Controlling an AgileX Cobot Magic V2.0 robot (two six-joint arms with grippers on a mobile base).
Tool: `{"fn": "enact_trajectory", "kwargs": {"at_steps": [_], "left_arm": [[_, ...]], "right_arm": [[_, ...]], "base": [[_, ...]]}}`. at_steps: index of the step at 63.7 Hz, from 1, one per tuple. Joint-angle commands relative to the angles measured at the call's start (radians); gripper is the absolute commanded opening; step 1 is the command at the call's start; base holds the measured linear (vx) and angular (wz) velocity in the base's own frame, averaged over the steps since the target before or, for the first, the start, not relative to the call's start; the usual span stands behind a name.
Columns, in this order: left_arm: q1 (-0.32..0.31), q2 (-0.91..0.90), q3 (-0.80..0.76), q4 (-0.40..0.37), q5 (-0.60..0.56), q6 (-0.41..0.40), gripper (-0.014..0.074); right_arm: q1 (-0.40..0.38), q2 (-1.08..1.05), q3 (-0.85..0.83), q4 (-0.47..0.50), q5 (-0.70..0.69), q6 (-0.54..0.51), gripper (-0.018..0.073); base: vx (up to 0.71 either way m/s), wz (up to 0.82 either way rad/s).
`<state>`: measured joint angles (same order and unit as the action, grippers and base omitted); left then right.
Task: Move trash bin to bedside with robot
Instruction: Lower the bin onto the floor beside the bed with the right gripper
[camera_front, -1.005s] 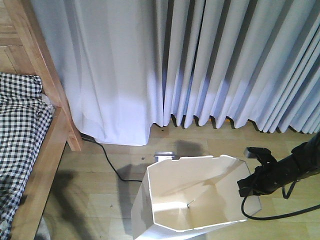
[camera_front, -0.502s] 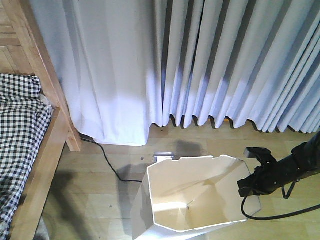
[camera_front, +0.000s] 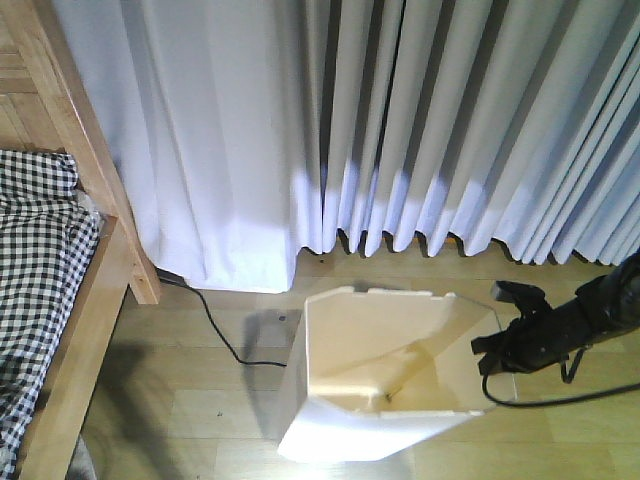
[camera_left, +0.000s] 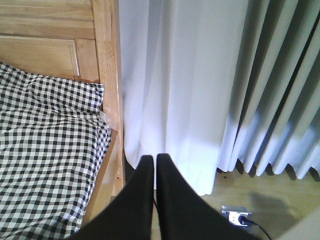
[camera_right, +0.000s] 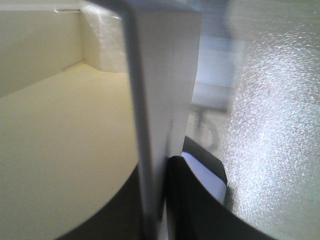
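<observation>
currently, the right gripper (camera_front: 497, 352) clamps the right rim wall of the trash bin (camera_front: 345, 345). the bin sits on the floor (camera_front: 200, 400) before the curtain (camera_front: 400, 120), apart from the bed frame (camera_front: 100, 290). the left gripper (camera_left: 154, 167) has its jaws pressed together, empty.

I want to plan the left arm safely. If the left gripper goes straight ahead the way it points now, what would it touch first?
Most likely the white curtain, close beside the bed post. The left gripper, shut, aims at its lower folds; how far away it hangs is unclear.
</observation>
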<state>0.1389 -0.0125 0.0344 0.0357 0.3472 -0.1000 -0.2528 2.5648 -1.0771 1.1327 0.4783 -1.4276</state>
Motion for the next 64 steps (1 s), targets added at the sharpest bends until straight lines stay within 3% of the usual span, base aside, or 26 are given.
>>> {"fn": "enact_trajectory", "kwargs": {"at_steps": [1, 29, 47, 64], "left_arm": [[-0.003, -0.014, 0.003, -0.002, -0.066, -0.004, -0.0006], [-0.003, -0.014, 0.003, -0.002, -0.066, -0.004, -0.0006], [-0.003, -0.014, 0.003, -0.002, -0.066, -0.004, -0.0006], [-0.003, -0.014, 0.003, -0.002, -0.066, -0.004, -0.0006]], "right_arm": [[-0.003, -0.042, -0.079, 0.014, 0.127, 0.095, -0.0005], [-0.002, 0.187, -0.426, -0.326, 0.148, 0.542, -0.0005], [0.067, 0.313, -0.645, -0.409, 0.192, 0.587, -0.0004], [0.084, 0.411, -0.808, -0.485, 0.225, 0.724, 0.0001]], "base": [[0.0, 0.0], [0.0, 0.0], [0.0, 0.0], [0.0, 0.0]]}}
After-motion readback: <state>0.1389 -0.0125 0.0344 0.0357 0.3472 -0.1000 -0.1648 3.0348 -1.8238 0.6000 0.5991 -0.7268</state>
